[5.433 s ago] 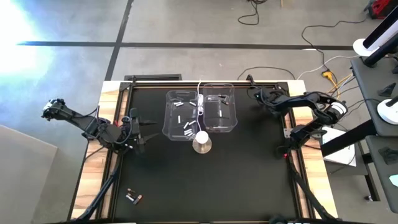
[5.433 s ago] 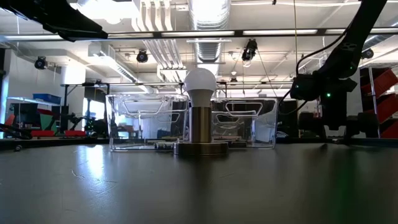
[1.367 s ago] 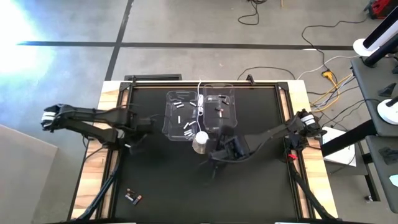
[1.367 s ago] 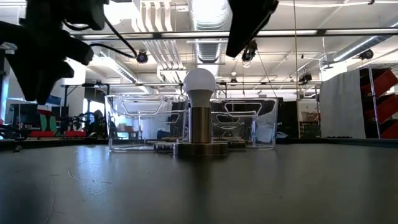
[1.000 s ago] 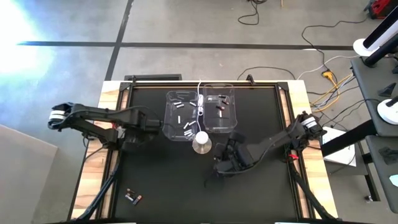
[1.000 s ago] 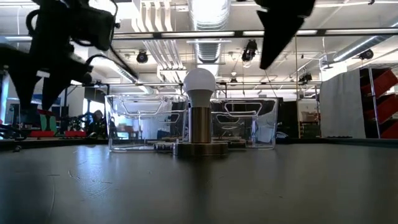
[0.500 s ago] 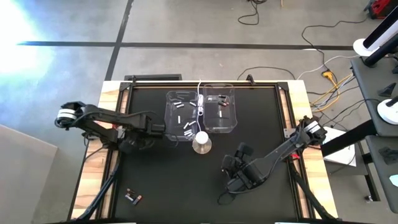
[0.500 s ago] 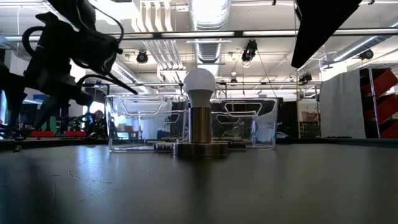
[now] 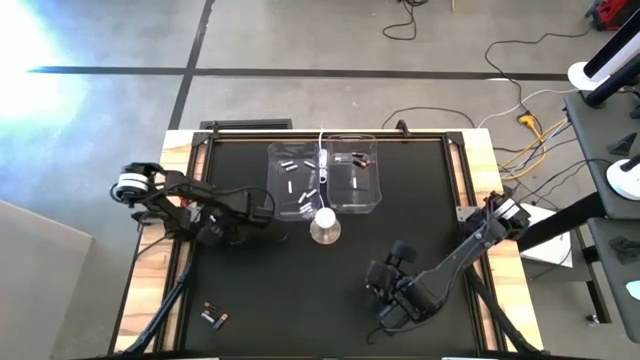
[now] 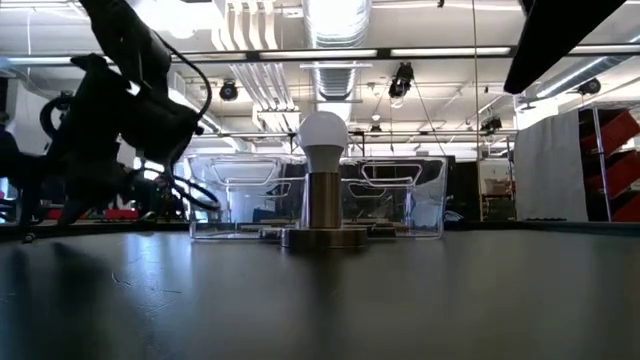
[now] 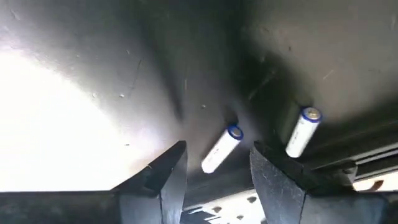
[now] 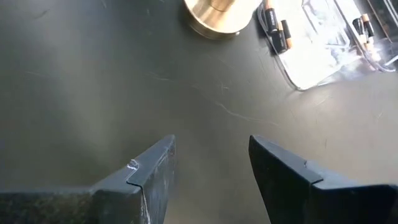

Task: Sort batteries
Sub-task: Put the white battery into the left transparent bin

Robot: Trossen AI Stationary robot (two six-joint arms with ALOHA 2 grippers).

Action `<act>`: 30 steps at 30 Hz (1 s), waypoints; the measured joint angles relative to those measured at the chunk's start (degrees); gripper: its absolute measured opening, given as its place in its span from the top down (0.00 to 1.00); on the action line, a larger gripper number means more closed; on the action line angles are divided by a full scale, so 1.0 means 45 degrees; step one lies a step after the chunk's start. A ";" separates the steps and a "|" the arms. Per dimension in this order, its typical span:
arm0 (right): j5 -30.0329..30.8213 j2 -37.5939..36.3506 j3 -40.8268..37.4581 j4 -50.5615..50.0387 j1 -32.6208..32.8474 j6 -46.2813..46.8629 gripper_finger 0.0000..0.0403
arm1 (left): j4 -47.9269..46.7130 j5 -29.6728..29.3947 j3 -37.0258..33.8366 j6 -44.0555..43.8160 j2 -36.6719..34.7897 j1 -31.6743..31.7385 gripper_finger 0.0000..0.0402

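Two clear plastic bins (image 9: 325,182) sit side by side near the far edge of the black tabletop (image 9: 280,290). A white-bulbed lamp on a brass base (image 9: 325,228) stands just before them. Cables (image 9: 520,105) trail across the floor beyond.

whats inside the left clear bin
The left bin holds several small batteries, light and dark, lying loose on its floor. The bulb overlaps its near corner, so anything under there cannot be seen.
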 joint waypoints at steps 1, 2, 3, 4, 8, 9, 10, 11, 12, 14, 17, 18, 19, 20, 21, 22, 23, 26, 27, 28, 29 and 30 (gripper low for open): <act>0.0002 0.0000 0.0000 -0.0009 0.0065 0.0079 0.51 | 0.0002 0.0081 -0.0082 -0.0012 0.0001 -0.0010 0.61; 0.0007 0.0000 -0.0005 -0.0003 0.0122 0.0118 0.51 | 0.0002 0.0184 -0.0219 -0.0031 0.0044 -0.0015 0.61; 0.0007 0.0000 -0.0011 -0.0006 0.0164 0.0148 0.51 | 0.0002 0.0230 -0.0425 -0.0031 0.0172 -0.0019 0.61; 0.0029 0.0000 -0.0015 -0.0029 0.0193 0.0190 0.51 | 0.0007 0.0246 -0.0617 -0.0031 0.0283 -0.0016 0.61; 0.0220 0.0000 -0.0015 -0.0062 0.0247 0.0251 0.51 | 0.0443 0.0056 -0.1104 -0.0015 0.0477 -0.0028 0.61; 0.0236 0.0000 -0.0015 -0.0063 0.0247 0.0246 0.51 | 0.0502 -0.0027 -0.1185 0.0074 0.0507 -0.0039 0.62; 0.0235 0.0000 -0.0015 -0.0067 0.0247 0.0241 0.51 | 0.0566 -0.0089 -0.1249 0.0154 0.0525 -0.0039 0.62; 0.0240 0.0000 -0.0015 -0.0072 0.0247 0.0237 0.51 | 0.0598 -0.0184 -0.1300 0.0237 0.0534 -0.0039 0.62; 0.0240 0.0000 -0.0015 -0.0073 0.0247 0.0239 0.51 | 0.0612 -0.0302 -0.1320 0.0311 0.0555 -0.0047 0.62; 0.0240 0.0000 -0.0015 -0.0078 0.0247 0.0242 0.51 | 0.0655 -0.0484 -0.1343 0.0389 0.0549 -0.0044 0.64; 0.0240 0.0000 -0.0015 -0.0082 0.0247 0.0242 0.51 | 0.0750 -0.0614 -0.1366 0.0386 0.0550 -0.0039 0.72; 0.0245 0.0000 -0.0015 -0.0095 0.0242 0.0242 0.51 | 0.0775 -0.0667 -0.1371 0.0386 0.0554 -0.0039 0.76; 0.0245 0.0000 -0.0015 -0.0089 0.0242 0.0242 0.51 | 0.0812 -0.0703 -0.1375 0.0386 0.0554 -0.0039 0.80; 0.0245 0.0000 -0.0015 -0.0089 0.0242 0.0242 0.51 | 0.0851 -0.0749 -0.1375 0.0386 0.0554 -0.0039 0.83; 0.0245 0.0000 -0.0015 -0.0096 0.0242 0.0230 0.51 | 0.0889 -0.0799 -0.1375 0.0369 0.0554 -0.0039 0.87; 0.0245 0.0000 -0.0015 -0.0099 0.0242 0.0212 0.51 | 0.0914 -0.0819 -0.1375 0.0303 0.0554 -0.0039 0.91; 0.0245 0.0000 -0.0017 -0.0103 0.0242 0.0203 0.51 | 0.0911 -0.0817 -0.1375 0.0182 0.0554 -0.0036 0.94; 0.0245 0.0000 -0.0015 -0.0159 0.0248 0.0139 0.51 | 0.0877 -0.0826 -0.1322 -0.0408 0.0559 -0.0039 0.97; 0.0250 0.0000 -0.0019 -0.0164 0.0261 0.0111 0.51 | 0.0853 -0.0882 -0.1259 -0.0554 0.0575 -0.0052 0.97; 0.0250 0.0000 -0.0015 -0.0178 0.0261 0.0083 0.51 | 0.0831 -0.0948 -0.1184 -0.0704 0.0583 -0.0086 0.97; 0.0250 -0.0003 -0.0015 -0.0200 0.0266 0.0049 0.51 | 0.0788 -0.1003 -0.1092 -0.0787 0.0588 -0.0146 0.97; 0.0250 -0.0003 -0.0015 -0.0217 0.0266 0.0042 0.51 | 0.0763 -0.1078 -0.0950 -0.0835 0.0609 -0.0220 0.97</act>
